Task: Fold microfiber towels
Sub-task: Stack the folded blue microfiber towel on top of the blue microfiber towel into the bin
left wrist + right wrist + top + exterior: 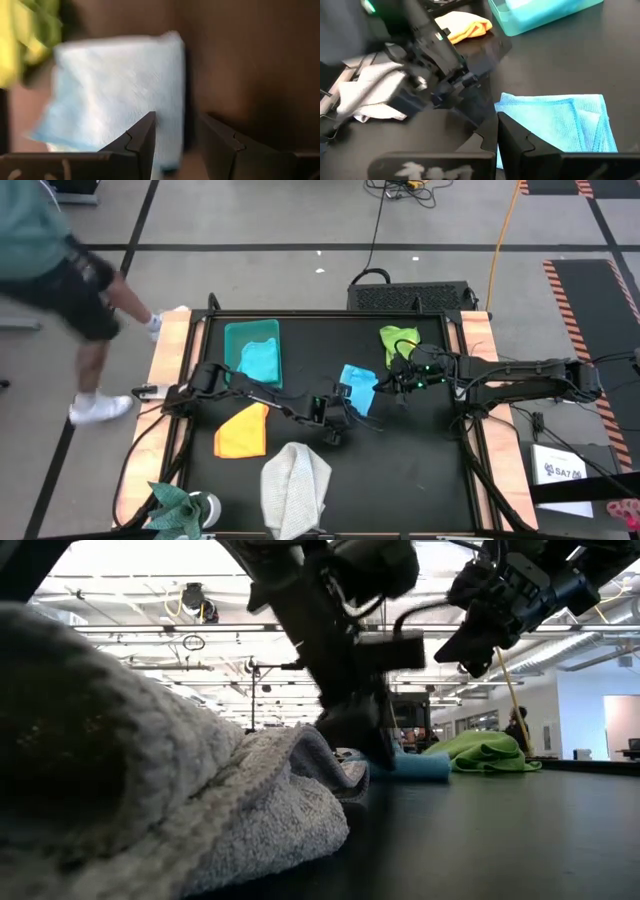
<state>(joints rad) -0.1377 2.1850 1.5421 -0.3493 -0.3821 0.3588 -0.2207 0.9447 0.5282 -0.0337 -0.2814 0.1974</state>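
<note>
High view: light blue towel [357,386] lies between parted left end effector [345,397] and closed right end effector [388,383].

Take the light blue towel [357,383] as your landmark. Bare black table [420,460] lies open on its near-right side, where you can pass freely. The left gripper [345,398] crowds its near-left edge, and the right gripper [392,383] hangs just to its right. The lime green towel [396,340] blocks the far-right; the teal bin [252,352] stands to the far-left.
</note>
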